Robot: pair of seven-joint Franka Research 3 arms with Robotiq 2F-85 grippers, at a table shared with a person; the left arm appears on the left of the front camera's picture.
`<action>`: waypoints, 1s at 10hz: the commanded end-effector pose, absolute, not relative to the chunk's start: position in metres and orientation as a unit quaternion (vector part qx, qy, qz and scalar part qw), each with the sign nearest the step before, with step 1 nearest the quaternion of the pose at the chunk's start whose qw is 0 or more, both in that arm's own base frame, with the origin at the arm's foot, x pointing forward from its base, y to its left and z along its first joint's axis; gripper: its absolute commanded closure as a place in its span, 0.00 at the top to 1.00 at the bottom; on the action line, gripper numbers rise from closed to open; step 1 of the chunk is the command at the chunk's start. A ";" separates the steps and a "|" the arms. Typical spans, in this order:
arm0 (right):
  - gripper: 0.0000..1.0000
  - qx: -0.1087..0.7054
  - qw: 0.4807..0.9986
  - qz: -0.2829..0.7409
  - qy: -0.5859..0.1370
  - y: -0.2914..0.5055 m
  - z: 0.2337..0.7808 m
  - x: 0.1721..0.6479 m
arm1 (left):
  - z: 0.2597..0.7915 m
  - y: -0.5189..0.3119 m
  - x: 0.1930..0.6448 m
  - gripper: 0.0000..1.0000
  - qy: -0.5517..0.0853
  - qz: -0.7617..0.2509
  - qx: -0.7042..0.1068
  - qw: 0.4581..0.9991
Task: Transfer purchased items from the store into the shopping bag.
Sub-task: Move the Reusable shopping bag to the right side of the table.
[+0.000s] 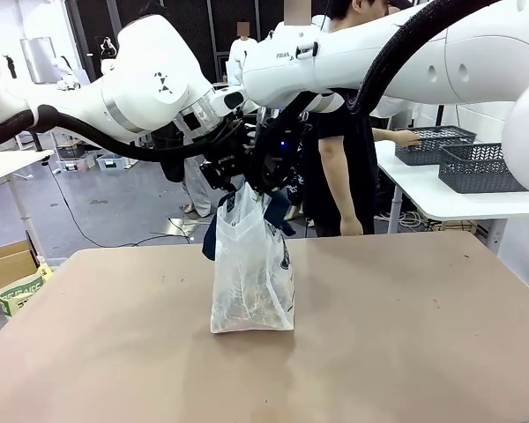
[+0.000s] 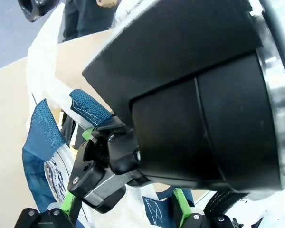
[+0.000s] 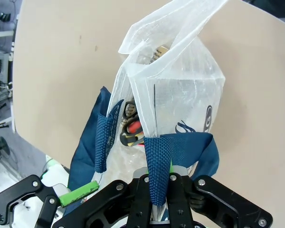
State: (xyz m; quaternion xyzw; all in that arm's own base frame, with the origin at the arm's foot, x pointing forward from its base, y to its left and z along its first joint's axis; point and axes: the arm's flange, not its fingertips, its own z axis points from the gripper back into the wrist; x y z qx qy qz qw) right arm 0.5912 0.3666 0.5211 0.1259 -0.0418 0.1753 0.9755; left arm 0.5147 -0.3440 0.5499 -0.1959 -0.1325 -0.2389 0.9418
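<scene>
The shopping bag stands upright mid-table, translucent white with navy strap handles. Both grippers hang just above its mouth. My right gripper is shut on one navy handle, pinching the strap between its fingertips. My left gripper stands open right beside it, its green pads on either side of bag plastic and a bit of strap. The second handle hangs loose next to a green pad of the left gripper. Several items lie inside the bag.
A person in black stands behind the brown table. Dark grey mesh baskets sit on a white table at the right. A cardboard box is on the floor at the left.
</scene>
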 end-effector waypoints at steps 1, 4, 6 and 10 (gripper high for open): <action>0.00 0.124 0.977 0.169 -0.042 0.375 0.527 0.599 | 0.546 -0.348 0.504 1.00 -0.121 -0.264 -0.174 0.941; 0.00 0.125 0.976 0.171 -0.042 0.374 0.526 0.600 | 0.541 -0.351 0.497 1.00 -0.119 -0.279 -0.156 0.940; 0.00 0.126 0.976 0.170 -0.043 0.374 0.526 0.600 | 0.538 -0.352 0.493 0.60 -0.110 -0.282 -0.150 0.941; 0.00 0.127 0.976 0.172 -0.044 0.375 0.527 0.599 | 0.528 -0.351 0.489 0.00 -0.099 -0.284 -0.119 0.946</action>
